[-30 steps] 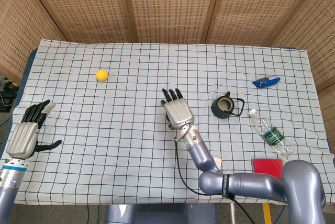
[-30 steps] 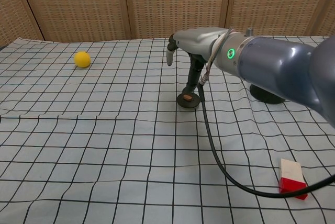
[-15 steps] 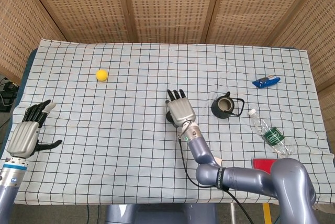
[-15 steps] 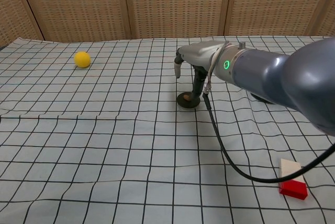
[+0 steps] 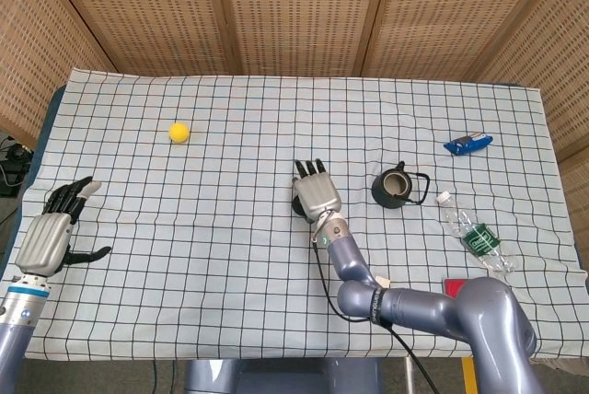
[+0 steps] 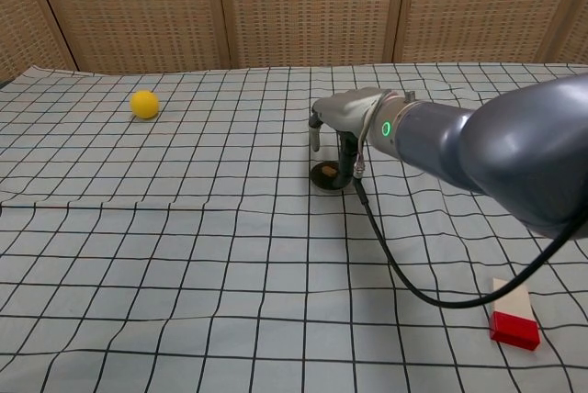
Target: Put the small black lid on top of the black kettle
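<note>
The small black lid (image 6: 331, 175) lies flat near the worktop's middle, directly under the right hand (image 5: 317, 193), whose fingers (image 6: 346, 152) reach down around it without clearly gripping, the black kettle (image 5: 398, 186) standing toward the right edge, the left hand (image 5: 44, 237) spread empty, well apart

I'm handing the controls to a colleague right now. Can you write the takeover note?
Right hand is low over the small black lid, fingers pointing down around it; a grip isn't confirmed.
Left hand is open, idle at the table's left edge.
Black kettle stands uncovered, to the right of the lid.
Done: nothing placed.
Left: grasp the lid, carry it over, set it on the kettle.
</note>
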`<control>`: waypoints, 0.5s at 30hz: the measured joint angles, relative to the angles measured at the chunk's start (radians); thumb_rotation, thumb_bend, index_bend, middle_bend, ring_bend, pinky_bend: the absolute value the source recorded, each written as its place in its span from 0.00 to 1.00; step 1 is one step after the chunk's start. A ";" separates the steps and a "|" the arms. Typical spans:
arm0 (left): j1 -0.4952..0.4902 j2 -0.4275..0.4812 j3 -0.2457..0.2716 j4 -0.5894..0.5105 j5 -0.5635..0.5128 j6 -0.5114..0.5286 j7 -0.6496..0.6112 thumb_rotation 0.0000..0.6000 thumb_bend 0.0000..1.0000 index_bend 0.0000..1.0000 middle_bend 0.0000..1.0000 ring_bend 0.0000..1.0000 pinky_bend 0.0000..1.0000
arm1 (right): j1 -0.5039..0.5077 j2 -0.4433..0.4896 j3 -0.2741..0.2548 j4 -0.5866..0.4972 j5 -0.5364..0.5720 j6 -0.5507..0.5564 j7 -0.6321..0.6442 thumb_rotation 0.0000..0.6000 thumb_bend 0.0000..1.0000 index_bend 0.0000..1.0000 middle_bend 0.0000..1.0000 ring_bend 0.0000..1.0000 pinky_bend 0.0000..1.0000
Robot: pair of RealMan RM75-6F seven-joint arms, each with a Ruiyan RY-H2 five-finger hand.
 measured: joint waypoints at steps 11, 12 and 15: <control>0.000 -0.004 -0.006 -0.001 0.000 -0.018 0.010 1.00 0.01 0.00 0.00 0.00 0.00 | -0.007 -0.019 -0.016 0.058 -0.022 -0.023 0.052 1.00 0.38 0.33 0.06 0.00 0.00; 0.001 -0.004 -0.006 -0.002 0.000 -0.019 0.011 1.00 0.01 0.00 0.00 0.00 0.00 | -0.008 -0.021 -0.017 0.064 -0.027 -0.025 0.058 1.00 0.38 0.33 0.06 0.00 0.00; 0.001 -0.004 -0.008 -0.001 -0.004 -0.025 0.012 1.00 0.01 0.00 0.00 0.00 0.00 | -0.011 -0.027 -0.021 0.078 -0.039 -0.035 0.073 1.00 0.38 0.35 0.06 0.00 0.00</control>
